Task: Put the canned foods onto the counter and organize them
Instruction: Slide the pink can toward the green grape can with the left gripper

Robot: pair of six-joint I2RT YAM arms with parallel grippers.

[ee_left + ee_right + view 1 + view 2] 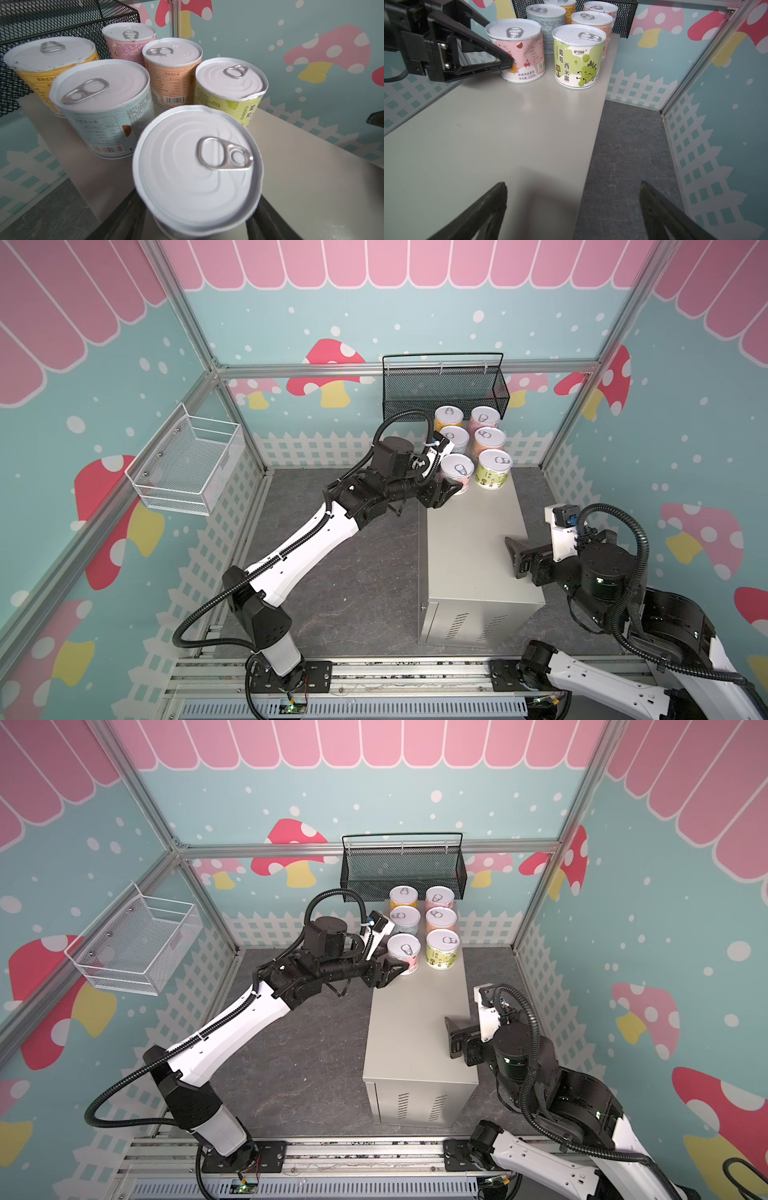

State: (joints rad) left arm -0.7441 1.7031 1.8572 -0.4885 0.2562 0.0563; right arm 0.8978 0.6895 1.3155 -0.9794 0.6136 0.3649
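Several canned foods stand in two rows at the far end of the counter (469, 556). They are yellow (448, 416), pink (485, 418), light blue (455, 437), orange (489, 438), green (494, 467) and pink-white (457, 470). My left gripper (452, 483) is shut on the pink-white can (197, 166), the nearest in the left row. One finger (500, 60) presses on its label. The can stands upright on the counter top (488, 124). My right gripper (572, 185) is open and empty over the counter's right edge, well short of the cans (513, 558).
A black mesh basket (444, 385) hangs on the back wall just behind the cans. A white wire basket (191, 464) hangs on the left wall. Dark grey floor (365, 572) surrounds the counter.
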